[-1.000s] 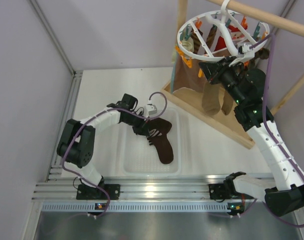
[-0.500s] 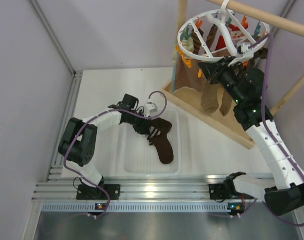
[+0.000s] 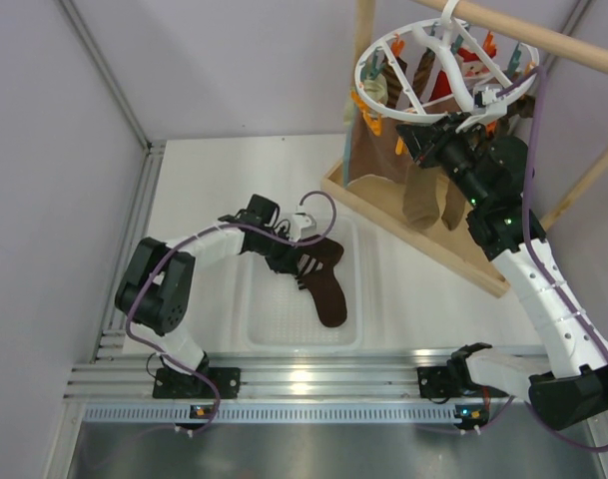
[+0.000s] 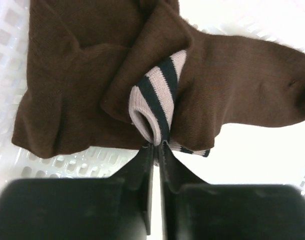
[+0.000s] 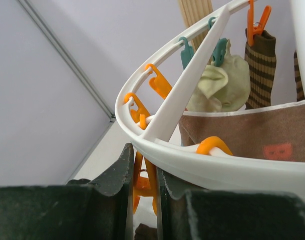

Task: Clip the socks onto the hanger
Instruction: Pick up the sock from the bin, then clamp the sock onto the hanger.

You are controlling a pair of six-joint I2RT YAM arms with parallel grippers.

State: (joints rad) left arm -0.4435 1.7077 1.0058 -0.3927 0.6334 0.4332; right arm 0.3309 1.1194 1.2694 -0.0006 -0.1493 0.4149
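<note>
Two dark brown socks (image 3: 325,274) lie in the white tray (image 3: 274,324). In the left wrist view the brown fabric (image 4: 82,85) fills the top and a striped cuff (image 4: 157,102) is folded up. My left gripper (image 4: 156,146) is shut on that striped cuff; it also shows in the top view (image 3: 292,257). The white ring hanger (image 3: 438,60) hangs from the wooden rod at top right. My right gripper (image 3: 415,140) is under its rim (image 5: 192,160), shut on an orange peg (image 5: 144,185).
A wooden stand with a plank base (image 3: 423,235) holds the rod (image 3: 543,40). Tan, red and striped socks (image 3: 423,195) hang from other pegs. A pale green sock (image 5: 220,87) and a striped one (image 5: 260,65) show in the right wrist view. A grey wall stands at left.
My left gripper has shifted slightly right and down onto the sock's cuff in the tray. The right arm and hanger have stayed still.
</note>
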